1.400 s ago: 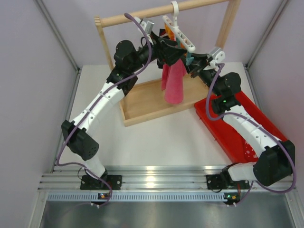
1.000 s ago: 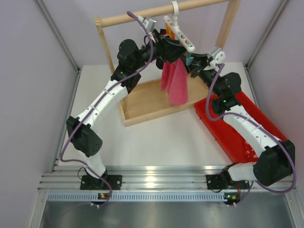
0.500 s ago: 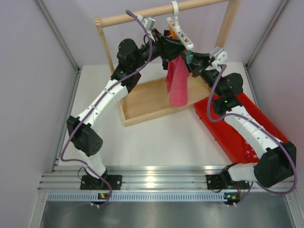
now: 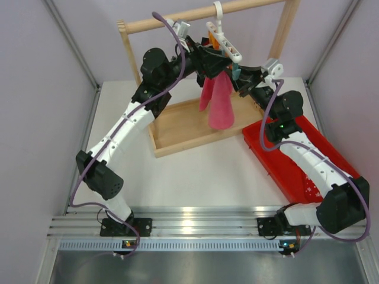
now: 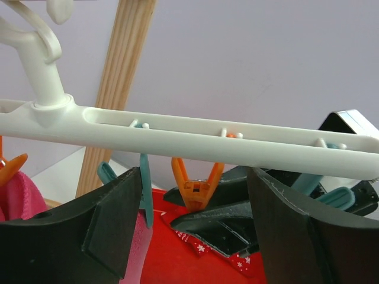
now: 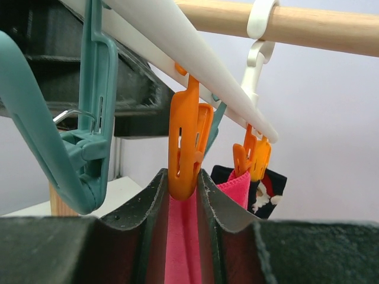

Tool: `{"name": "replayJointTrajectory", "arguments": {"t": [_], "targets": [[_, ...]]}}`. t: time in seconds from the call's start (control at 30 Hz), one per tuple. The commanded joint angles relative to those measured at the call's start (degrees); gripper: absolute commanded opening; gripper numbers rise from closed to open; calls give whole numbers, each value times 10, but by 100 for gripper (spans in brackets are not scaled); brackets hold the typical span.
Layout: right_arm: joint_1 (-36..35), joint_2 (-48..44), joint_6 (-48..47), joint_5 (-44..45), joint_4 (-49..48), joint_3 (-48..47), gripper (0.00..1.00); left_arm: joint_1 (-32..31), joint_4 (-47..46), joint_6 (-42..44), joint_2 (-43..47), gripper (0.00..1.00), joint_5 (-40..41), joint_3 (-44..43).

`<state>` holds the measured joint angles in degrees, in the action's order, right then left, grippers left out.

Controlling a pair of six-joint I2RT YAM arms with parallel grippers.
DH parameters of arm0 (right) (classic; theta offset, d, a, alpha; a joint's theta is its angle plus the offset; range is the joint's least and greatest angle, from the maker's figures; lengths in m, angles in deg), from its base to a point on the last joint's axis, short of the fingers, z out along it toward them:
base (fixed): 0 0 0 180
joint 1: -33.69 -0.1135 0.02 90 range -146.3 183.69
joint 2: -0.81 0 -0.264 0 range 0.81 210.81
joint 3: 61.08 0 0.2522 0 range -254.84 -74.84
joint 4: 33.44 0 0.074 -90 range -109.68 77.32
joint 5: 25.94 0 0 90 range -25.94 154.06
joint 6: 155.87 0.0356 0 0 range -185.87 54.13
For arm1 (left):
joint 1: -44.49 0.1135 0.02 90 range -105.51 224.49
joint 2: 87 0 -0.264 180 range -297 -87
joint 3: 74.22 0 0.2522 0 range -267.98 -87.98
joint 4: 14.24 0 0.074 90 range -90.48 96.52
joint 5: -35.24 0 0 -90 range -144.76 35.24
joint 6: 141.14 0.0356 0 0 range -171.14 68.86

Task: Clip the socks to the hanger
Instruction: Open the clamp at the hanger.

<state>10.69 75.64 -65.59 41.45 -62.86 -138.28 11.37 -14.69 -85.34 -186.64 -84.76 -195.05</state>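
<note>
The white hanger (image 4: 224, 40) hangs by its hook from the wooden rail (image 4: 177, 19); its bar also crosses the left wrist view (image 5: 207, 139). My left gripper (image 5: 195, 177) is open, its fingers wide apart either side of an orange clip (image 5: 197, 186) under the bar. My right gripper (image 6: 182, 174) is shut on the orange clip. Its fingertips sit either side of the lower end of the orange clip (image 6: 185, 148). Both grippers meet at the hanger, left (image 4: 207, 59) and right (image 4: 238, 76). A red printed piece (image 4: 309, 190) lies in the tray.
A long pink cloth (image 4: 219, 103) hangs from the hanger beside my left gripper. A black printed cloth (image 6: 263, 189) hangs from another orange clip. Teal clips (image 6: 89, 154) hang near the right gripper. The wooden frame base (image 4: 177, 127) and red tray (image 4: 284, 165) lie below.
My left arm has shifted its elbow leftwards while its gripper stays at the hanger. The hanger and pink cloth have swung slightly. My right arm has hardly moved.
</note>
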Motion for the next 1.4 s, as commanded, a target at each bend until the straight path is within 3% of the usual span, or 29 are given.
{"name": "replayJointTrajectory", "arguments": {"t": [0.0,0.33,1.37], "targets": [[5,-20,17,-27,-26,-22,0,-4,27,22,62,76,18,5],[7,-20,22,-31,-22,-27,0,-4,76,36,85,69,43,21],[14,-21,30,-57,-15,-27,0,-4,-9,-58,-5,54,-7,-45]]}}
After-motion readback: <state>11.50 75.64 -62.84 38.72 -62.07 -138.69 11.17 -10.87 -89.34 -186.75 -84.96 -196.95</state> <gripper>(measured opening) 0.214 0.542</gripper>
